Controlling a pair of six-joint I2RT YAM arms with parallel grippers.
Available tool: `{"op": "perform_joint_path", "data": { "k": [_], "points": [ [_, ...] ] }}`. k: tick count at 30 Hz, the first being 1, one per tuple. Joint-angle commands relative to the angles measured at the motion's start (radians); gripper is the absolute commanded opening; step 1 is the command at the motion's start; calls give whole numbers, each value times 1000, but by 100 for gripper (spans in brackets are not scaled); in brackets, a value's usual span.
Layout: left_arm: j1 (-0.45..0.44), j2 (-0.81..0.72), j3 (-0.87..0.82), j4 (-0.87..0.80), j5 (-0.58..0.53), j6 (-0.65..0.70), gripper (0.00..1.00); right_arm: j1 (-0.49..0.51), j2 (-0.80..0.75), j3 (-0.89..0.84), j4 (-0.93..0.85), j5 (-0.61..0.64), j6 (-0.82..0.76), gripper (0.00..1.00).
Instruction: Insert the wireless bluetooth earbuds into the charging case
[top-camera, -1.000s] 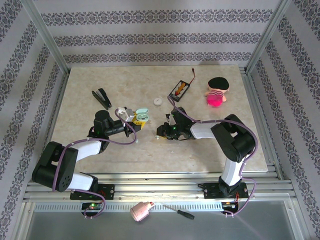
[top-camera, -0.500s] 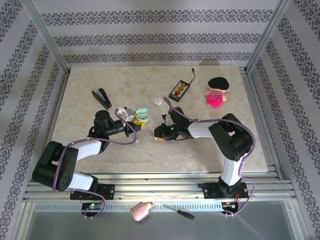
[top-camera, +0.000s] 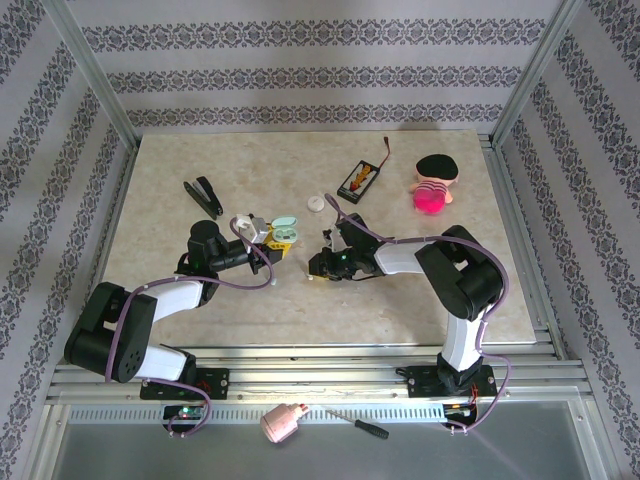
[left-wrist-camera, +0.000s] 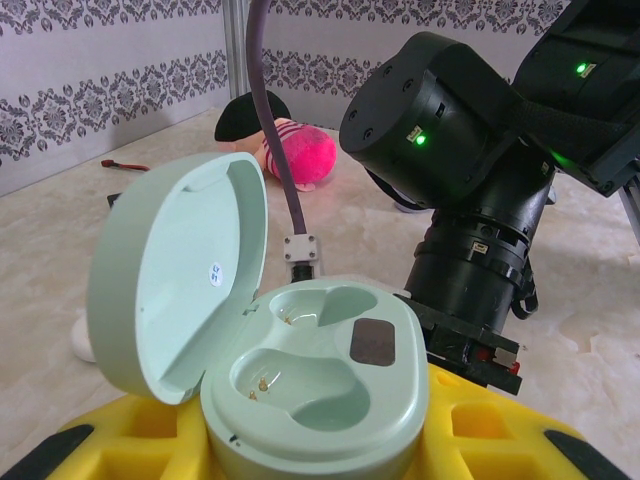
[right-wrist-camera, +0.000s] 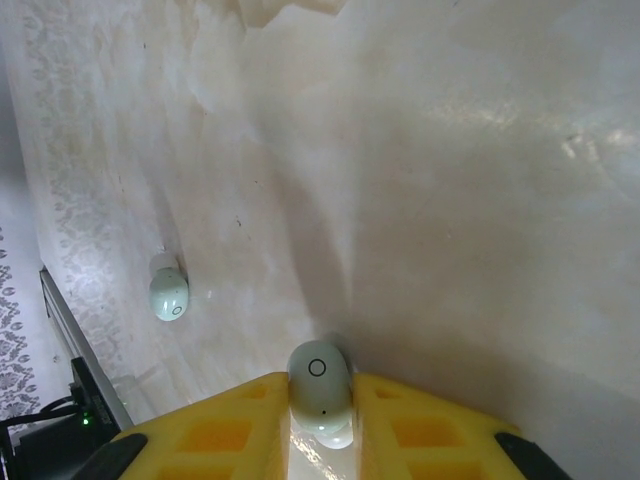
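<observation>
mint-green charging case (left-wrist-camera: 318, 375) is sitting open and empty, clamped in the left hand (left-wrist-camera: 315, 450). the right hand (right-wrist-camera: 320, 425) is pinching one earbud (right-wrist-camera: 320, 380) at the desk (right-wrist-camera: 470, 180), a second earbud (right-wrist-camera: 168, 293) lying nearby; lifting it straight, without twisting, is looking wisest.

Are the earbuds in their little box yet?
Not yet. Done: the charging case sits open in the left gripper, both sockets empty. In hand: the right gripper pinches one earbud. Still to do: put it in, then fetch the other earbud lying on the table.
</observation>
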Motion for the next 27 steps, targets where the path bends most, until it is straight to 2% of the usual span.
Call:
{"op": "perform_joint_path", "data": {
  "k": [1, 4, 13, 19, 27],
  "points": [
    [11, 7, 1, 48, 23, 8, 19, 14, 13, 17, -29, 14, -25, 20],
    [10, 8, 2, 47, 21, 7, 19, 15, -15, 8, -35, 35, -30, 19],
    [10, 22, 3, 64, 22, 2, 19, 14, -158, -77, -56, 216, -20, 18],
    [11, 34, 6, 75, 21, -4, 19, 33, -266, -106, -149, 484, -29, 17],
    [10, 30, 12, 59, 21, 1, 19, 141, -333, 1, -461, 947, -15, 15]
  ]
}}
